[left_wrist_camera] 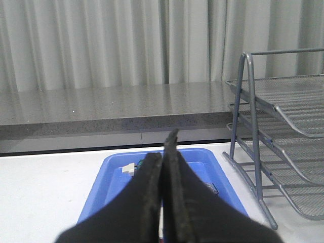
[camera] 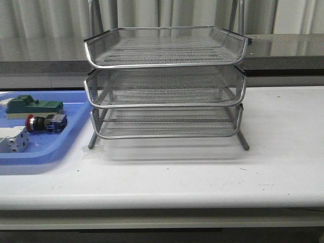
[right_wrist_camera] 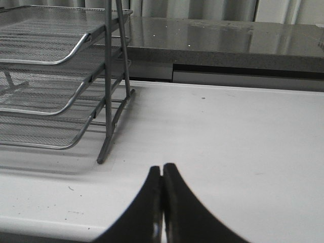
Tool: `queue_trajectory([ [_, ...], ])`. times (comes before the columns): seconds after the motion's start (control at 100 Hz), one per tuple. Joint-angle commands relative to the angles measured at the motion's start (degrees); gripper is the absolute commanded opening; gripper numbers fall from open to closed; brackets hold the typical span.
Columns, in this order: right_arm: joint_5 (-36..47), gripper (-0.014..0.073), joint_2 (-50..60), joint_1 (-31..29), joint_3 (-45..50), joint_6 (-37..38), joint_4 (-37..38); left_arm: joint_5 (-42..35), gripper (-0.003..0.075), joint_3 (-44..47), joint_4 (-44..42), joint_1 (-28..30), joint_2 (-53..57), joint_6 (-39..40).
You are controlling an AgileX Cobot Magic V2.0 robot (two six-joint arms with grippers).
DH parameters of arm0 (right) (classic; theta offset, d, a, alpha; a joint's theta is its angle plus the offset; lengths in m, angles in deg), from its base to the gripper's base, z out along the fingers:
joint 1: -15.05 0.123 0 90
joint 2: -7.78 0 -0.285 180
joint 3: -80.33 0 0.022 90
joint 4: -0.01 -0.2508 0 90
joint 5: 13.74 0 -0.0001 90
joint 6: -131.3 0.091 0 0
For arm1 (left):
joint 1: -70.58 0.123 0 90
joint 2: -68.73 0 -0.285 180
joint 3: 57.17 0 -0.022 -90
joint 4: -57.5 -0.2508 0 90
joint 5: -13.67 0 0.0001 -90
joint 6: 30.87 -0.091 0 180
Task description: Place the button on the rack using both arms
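The button [camera: 45, 122], with a red cap, black body and blue rear block, lies on its side in the blue tray [camera: 66, 139] at the table's left. The silver three-tier wire rack [camera: 166, 83] stands at the table's middle, to the right of the tray. Neither gripper shows in the front view. My left gripper [left_wrist_camera: 163, 148] is shut and empty, above the near end of the blue tray [left_wrist_camera: 109, 174], and its fingers hide most of the tray's contents. My right gripper [right_wrist_camera: 162, 169] is shut and empty over the white table, right of the rack [right_wrist_camera: 61, 76].
A green block-shaped part [camera: 33, 105] and a white boxy part [camera: 12, 139] also lie in the blue tray. A grey stone ledge [camera: 283, 50] and curtains run behind the table. The rack's thin legs [camera: 244, 140] stand on the white tabletop.
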Motion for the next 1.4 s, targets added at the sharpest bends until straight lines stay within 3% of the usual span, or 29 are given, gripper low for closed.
queue_trajectory([
  [0.0, 5.0, -0.0057, 1.1, 0.0, 0.1, -0.2, 0.6, -4.5, -0.002, 1.9, 0.1, 0.2, 1.8, 0.4],
  [0.65, 5.0, -0.0057, 1.1, 0.0, 0.1, -0.2, 0.6, -4.5, -0.002, 1.9, 0.1, 0.2, 1.8, 0.4],
  [0.91, 12.7, -0.0057, 1.0, 0.0, -1.1, -0.2, -2.4, -4.5, -0.002, 1.9, 0.1, 0.2, 1.8, 0.4],
  [1.13, 1.9, -0.0057, -1.5, 0.0, -9.8, -0.2, -6.2, -4.5, -0.002, 1.9, 0.1, 0.2, 1.8, 0.4],
  [1.39, -14.9, -0.0057, -14.0, 0.0, -24.8, -0.2, -6.9, -4.5, -0.002, 1.9, 0.1, 0.2, 1.8, 0.4],
])
